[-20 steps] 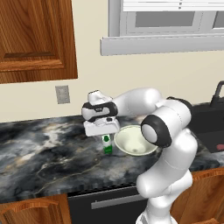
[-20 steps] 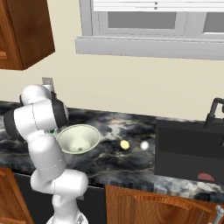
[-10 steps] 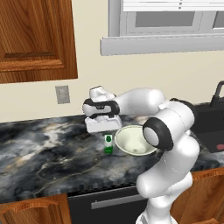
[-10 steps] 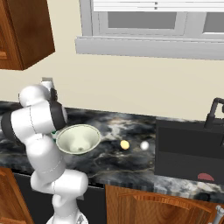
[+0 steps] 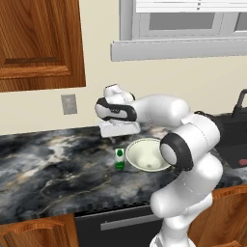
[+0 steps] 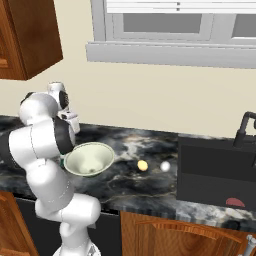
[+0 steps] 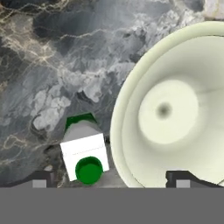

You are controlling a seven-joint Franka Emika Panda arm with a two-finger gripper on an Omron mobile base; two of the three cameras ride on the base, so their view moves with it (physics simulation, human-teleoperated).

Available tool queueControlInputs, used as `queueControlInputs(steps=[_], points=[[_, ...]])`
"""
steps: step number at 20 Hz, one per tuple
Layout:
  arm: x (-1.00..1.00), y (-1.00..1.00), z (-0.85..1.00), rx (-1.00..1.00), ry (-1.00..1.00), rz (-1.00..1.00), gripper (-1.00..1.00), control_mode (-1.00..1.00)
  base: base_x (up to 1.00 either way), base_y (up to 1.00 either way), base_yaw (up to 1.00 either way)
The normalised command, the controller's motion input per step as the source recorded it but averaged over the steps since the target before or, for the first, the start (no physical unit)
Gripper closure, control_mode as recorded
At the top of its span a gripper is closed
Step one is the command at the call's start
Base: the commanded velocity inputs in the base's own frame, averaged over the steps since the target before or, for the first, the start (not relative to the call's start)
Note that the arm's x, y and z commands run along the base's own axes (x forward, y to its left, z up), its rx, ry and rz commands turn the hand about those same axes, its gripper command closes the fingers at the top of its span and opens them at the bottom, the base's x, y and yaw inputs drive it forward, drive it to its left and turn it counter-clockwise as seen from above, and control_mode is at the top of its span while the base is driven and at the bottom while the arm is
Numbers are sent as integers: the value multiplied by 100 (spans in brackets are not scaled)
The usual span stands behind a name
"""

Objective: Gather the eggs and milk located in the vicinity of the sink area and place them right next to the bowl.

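Observation:
The milk (image 5: 119,158) is a small white carton with a green mark, standing upright on the dark marble counter just left of the bowl (image 5: 147,154). My gripper (image 5: 117,138) hangs open a little above the carton and touches nothing. In the hand view the milk (image 7: 85,155) sits between and below my spread fingertips, close against the rim of the pale cream-green bowl (image 7: 166,109), with my gripper (image 7: 111,179) at the bottom. Two eggs lie on the counter right of the bowl (image 6: 89,159): a yellowish egg (image 6: 143,165) and a paler egg (image 6: 165,166).
A dark sink (image 6: 215,170) with a black faucet (image 6: 242,131) sits at the right, with a red item (image 6: 235,202) inside it. A wall outlet (image 5: 69,103) is behind the counter at the left, and a wooden cabinet (image 5: 38,43) hangs above.
My hand has risen from the milk carton, which stays standing on the counter beside the bowl. The jaws have spread a little wider.

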Motion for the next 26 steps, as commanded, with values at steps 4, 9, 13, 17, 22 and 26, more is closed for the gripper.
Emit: queueControlInputs(steps=[4,9,13,17,22,26], points=[[-37,-100,4,4,0,1,-100,-100,0,0,0],[-26,-100,2,14,-6,10,-100,-100,0,0,0],[0,-100,7,15,-1,20,-100,-100,0,0,0],[1,-100,2,8,0,23,-100,-100,0,0,0],[-1,-100,0,6,0,27,-100,-100,0,0,0],[8,-100,0,6,1,31,-100,-100,0,0,0]])
